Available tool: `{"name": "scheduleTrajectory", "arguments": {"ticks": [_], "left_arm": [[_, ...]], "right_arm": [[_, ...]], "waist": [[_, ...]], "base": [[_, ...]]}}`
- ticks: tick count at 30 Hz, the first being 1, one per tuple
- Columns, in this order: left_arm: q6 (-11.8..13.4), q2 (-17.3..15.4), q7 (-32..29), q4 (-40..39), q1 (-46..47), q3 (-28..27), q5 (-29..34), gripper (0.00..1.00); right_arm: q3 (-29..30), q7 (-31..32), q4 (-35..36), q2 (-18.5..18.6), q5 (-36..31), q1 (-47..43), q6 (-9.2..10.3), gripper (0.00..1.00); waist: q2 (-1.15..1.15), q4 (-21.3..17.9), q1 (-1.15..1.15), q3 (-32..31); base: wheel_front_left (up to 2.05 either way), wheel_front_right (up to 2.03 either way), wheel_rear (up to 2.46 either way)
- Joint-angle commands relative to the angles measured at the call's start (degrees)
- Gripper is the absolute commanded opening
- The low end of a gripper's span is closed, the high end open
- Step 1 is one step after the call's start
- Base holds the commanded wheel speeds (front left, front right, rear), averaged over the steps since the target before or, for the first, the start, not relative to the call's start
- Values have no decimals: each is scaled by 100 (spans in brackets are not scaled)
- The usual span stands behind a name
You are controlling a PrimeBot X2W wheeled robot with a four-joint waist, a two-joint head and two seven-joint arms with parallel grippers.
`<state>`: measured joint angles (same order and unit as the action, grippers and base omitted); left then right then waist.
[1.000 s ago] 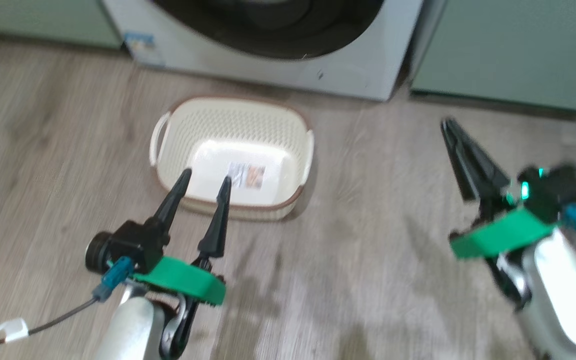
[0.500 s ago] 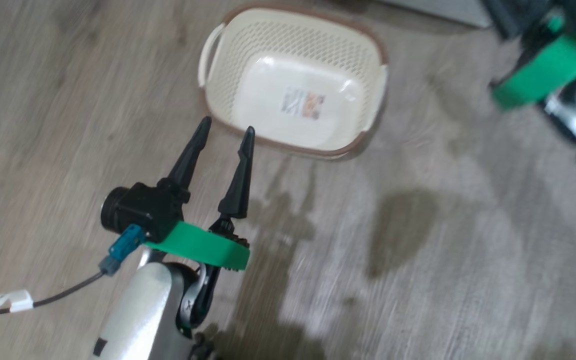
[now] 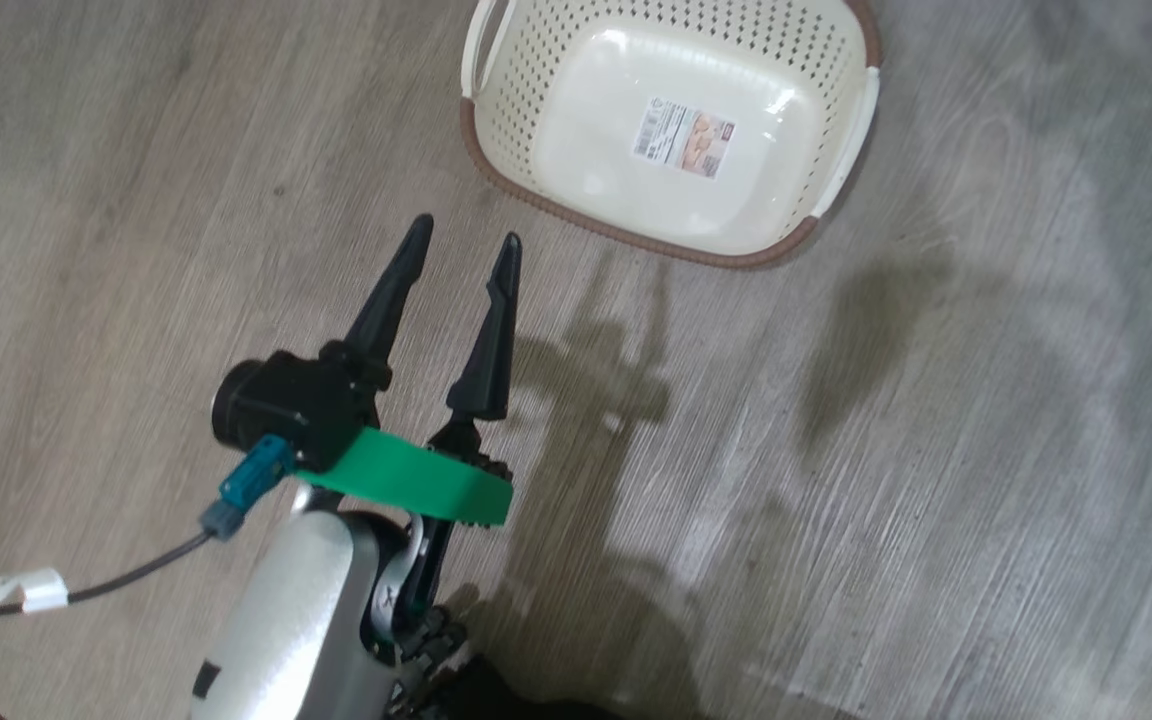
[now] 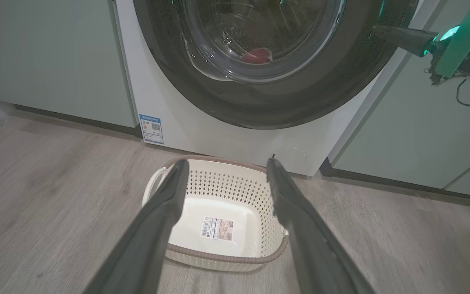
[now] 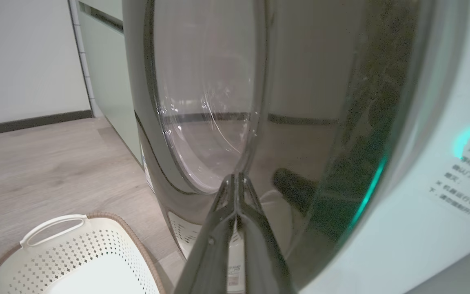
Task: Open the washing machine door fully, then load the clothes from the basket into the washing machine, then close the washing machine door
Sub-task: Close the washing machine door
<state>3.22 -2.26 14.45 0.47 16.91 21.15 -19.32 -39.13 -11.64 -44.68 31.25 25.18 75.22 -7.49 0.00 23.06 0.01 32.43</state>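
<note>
Head view first: how does the left claw [image 3: 466,232] stand?
— Fingers well apart, over the grey wood floor [image 3: 936,500], just short of the basket [image 3: 511,100].
— And the basket itself?
— On the floor, close in front of the washing machine [image 4: 202,130], below its door. In the left wrist view it sits between that claw's two fingers, the label [image 4: 218,228] plain on its pale base.
— The washing machine door [image 4: 259,110]?
— Looks shut against the white front, black rim around the glass bowl. Behind the glass, low in the drum, is a patch of red fabric, the clothes [image 4: 257,55]. The white garment I cannot make out.
— Right claw [image 5: 234,176]?
— Fingers pressed together. Right wrist view has the tips at the door's glossy rim; whether they touch it I cannot tell.
— Around the machine?
— Pale green cabinets [image 4: 47,61] on both sides, a blue sticker [image 4: 151,128] at its lower left, and a small round white panel [image 4: 289,155] at its lower right.
</note>
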Motion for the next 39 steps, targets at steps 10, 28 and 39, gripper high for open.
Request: {"name": "scheduleTrajectory", "arguments": {"ticks": [10,28,39], "left_arm": [[81,-62,55,-276,151,-100,-136,100],[197,-62,55,-318,181,-125,-240,100],[-42,-62,55,1,-2,-460,99,100]], "right_arm": [[-260,139,-1009,-51,-120,1018,0,0],[296,-231,-2686,-521,-859,2101,0,0],[760,-333,-1777,-842,-319,433,0,0]], "waist": [[0,229,-1,244],[0,277,-1,313],[0,-393,-1,-908]], "base": [[0,0,0],[0,0,0],[0,0,0]]}}
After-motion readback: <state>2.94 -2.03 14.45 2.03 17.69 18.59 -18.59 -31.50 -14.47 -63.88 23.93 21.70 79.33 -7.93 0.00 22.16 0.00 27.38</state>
